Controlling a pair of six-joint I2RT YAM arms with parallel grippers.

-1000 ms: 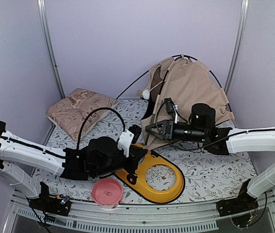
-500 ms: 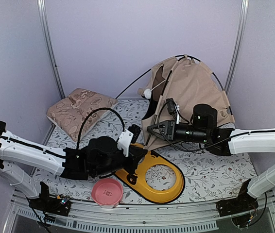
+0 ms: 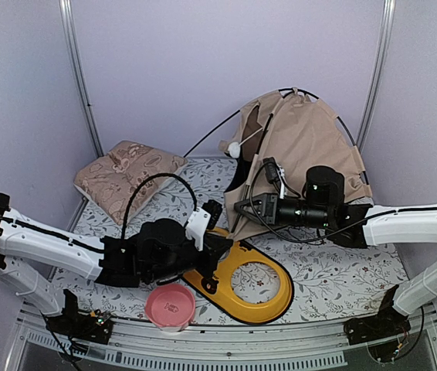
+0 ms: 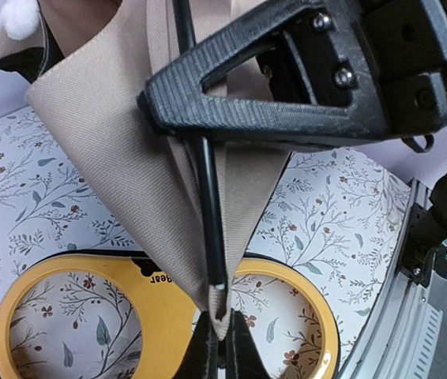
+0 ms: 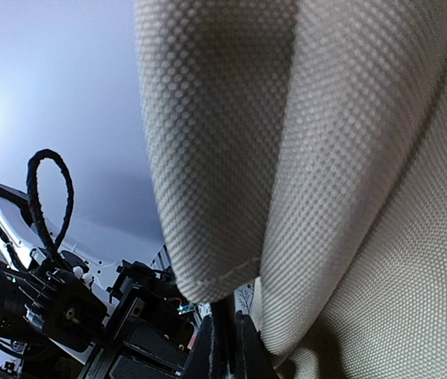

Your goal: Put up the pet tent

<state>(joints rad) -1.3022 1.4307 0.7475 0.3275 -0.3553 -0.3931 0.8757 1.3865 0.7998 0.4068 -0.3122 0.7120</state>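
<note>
The pink bowl (image 3: 170, 304) stands at the near edge of the table, and the overhead view shows only its own pink inside. Just behind it lies the yellow ring (image 3: 280, 301) with a black border. Its left part is hidden under the left arm, and through its hole you see the flowered table cloth (image 3: 334, 274).

Your left gripper (image 4: 218, 353) is fully closed. Its wrist view cuts off all but the fingertips, at the bottom of the picture. They pinch the lowest corner of the pet tent (image 4: 105, 142), just where the thin black pole (image 4: 208, 197) ends in a white tip. This corner hangs over the yellow ring. You cannot tell whether the pole end itself is between the fingers.

Your right gripper (image 5: 223, 347) is also closed, on a fold of the same fabric a little higher. Cloth fills much of its wrist view, so the contact is hard to make out. The left wrist view shows one black finger (image 4: 271, 122) pressed across fabric and pole.

The tent rises at the far right, near the back wall, and its fabric sags in folds. A white pom-pom (image 3: 234, 148) hangs at its left side. At the far left lies the flowered pillow (image 3: 126, 176), apart from the tent.
</note>
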